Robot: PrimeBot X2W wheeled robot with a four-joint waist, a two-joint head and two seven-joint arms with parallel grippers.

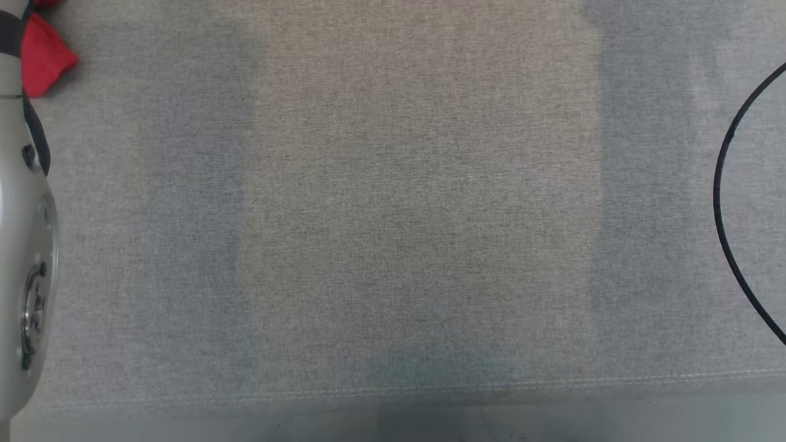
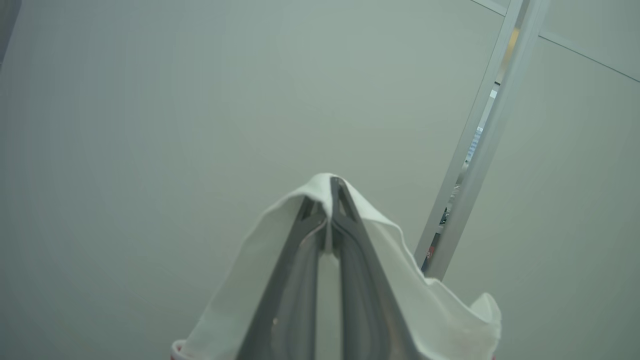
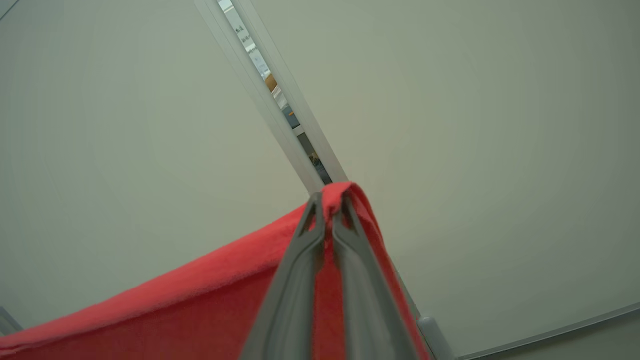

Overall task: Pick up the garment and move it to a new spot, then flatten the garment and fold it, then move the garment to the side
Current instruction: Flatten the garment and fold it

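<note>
In the head view a red corner of the garment (image 1: 43, 55) hangs at the top left, just above my pale left forearm (image 1: 24, 245). My left gripper (image 2: 331, 200) is shut on a white fold of the garment (image 2: 240, 280), which drapes down both sides of the fingers, held up against a pale wall. My right gripper (image 3: 329, 205) is shut on a red edge of the garment (image 3: 175, 305), and the red cloth stretches away to the lower left of that view. The rest of the garment is hidden.
A grey cloth-covered table (image 1: 417, 215) spans the head view, with its stitched front edge (image 1: 430, 387) near the bottom. A black cable (image 1: 731, 184) curves in at the right edge. Pale wall panels with a metal strip (image 2: 480, 145) stand behind both grippers.
</note>
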